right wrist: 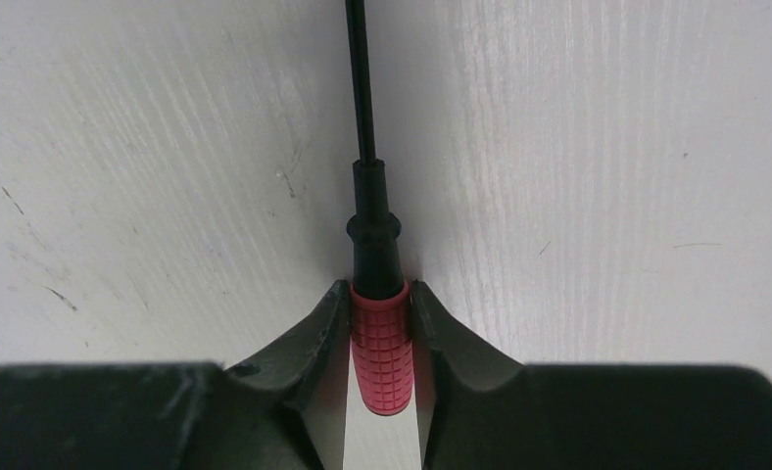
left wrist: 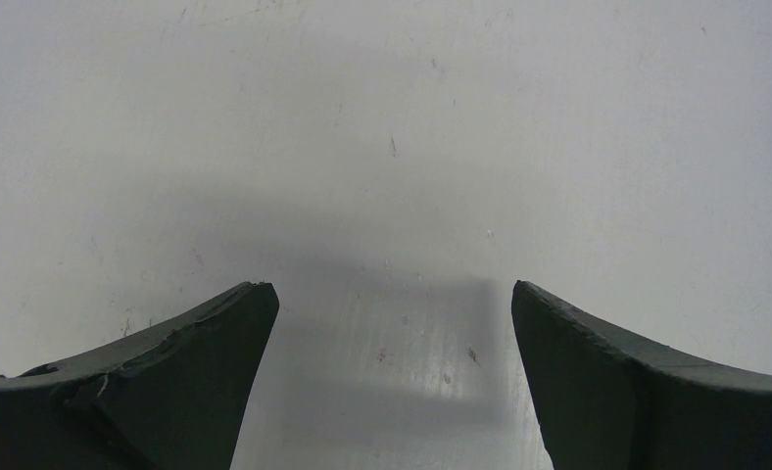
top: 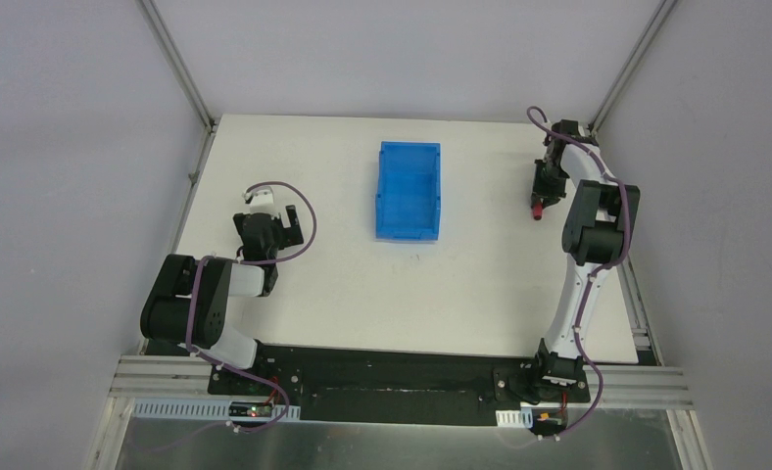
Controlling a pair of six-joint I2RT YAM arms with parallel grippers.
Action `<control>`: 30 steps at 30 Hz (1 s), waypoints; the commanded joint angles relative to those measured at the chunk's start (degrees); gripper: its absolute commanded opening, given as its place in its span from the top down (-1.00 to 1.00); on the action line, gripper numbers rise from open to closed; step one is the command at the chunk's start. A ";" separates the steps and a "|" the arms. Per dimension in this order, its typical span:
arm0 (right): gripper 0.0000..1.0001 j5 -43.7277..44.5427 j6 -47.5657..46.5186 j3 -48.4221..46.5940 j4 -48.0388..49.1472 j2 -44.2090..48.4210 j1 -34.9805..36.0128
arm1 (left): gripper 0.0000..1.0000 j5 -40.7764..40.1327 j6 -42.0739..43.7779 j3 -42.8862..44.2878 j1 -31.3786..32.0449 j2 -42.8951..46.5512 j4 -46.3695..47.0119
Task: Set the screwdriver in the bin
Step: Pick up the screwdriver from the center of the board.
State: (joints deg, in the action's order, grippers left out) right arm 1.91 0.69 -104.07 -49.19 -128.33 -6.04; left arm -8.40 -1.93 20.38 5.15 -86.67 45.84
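Right gripper (right wrist: 380,299) is pinching the screwdriver (right wrist: 374,235) by its red handle, jaws narrow and pressing on both sides, probably because the handle offers the firmest hold for lifting. Its dark shaft is pointing away along the table (right wrist: 607,147), far right, well apart from the blue bin (top: 408,231). Left gripper (left wrist: 392,292) is hanging wide, holding nothing.

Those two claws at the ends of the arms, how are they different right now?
The left gripper is open wide, with only bare table between its jaws; the right gripper is shut on the screwdriver by its red handle. The left gripper sits near its base; the right gripper reaches toward the far right corner. Both have dark fingers.
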 commanded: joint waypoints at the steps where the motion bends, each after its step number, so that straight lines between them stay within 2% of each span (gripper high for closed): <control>1: 0.71 0.34 -1.97 1.60 0.48 2.86 0.77 | -0.98 0.58 0.35 0.89 -0.36 0.45 1.44; 17: 0.73 1.41 -1.48 0.69 -2.47 11.88 1.12 | -0.98 0.58 0.35 0.89 -0.31 0.45 1.44; 30: 0.73 2.64 1.06 -4.53 -8.90 15.42 1.95 | -0.98 0.54 0.35 0.90 -0.34 0.45 1.44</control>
State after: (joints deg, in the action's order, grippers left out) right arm 3.22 0.12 -104.97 -55.05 -117.58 -4.91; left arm -8.40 -1.93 20.38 5.15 -86.67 45.84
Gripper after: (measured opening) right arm 0.269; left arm 0.992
